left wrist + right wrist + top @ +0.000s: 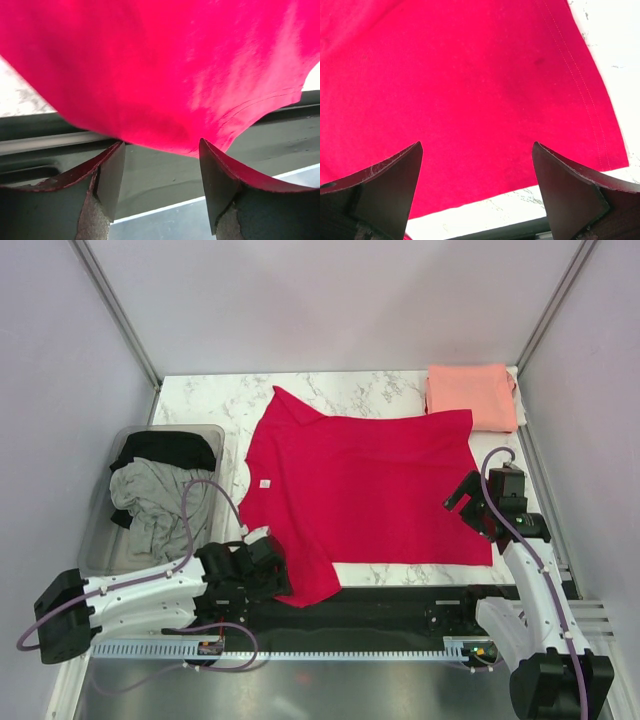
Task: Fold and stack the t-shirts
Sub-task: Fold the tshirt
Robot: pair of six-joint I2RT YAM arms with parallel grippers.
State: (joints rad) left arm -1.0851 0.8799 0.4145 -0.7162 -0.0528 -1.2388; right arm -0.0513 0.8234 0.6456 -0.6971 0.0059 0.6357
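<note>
Left gripper (161,145) fingers fill the bottom of the left wrist view, parted with a clear gap. The hem of a sleeve of the red t-shirt (370,490) droops down to the tips and just between them, not pinched, so released. In the top view that gripper sits at the table's near edge, at the near-left sleeve, which overhangs the edge there. Right gripper (476,147) jaws are spread wide, holding nothing, above the red shirt's near-right corner, with the stitched hem running along the right side of the right wrist view. Red t-shirt lies spread flat across the middle of the marble table (220,400), collar to the left, bottom hem to the right. Salmon pink t-shirt (470,395) sits folded at the far right corner, just beyond the red shirt's far-right corner. Clear plastic bin (95,530) stands on the left, holding the crumpled grey t-shirt (150,500) and, at its far end, the black t-shirt (165,448).
</note>
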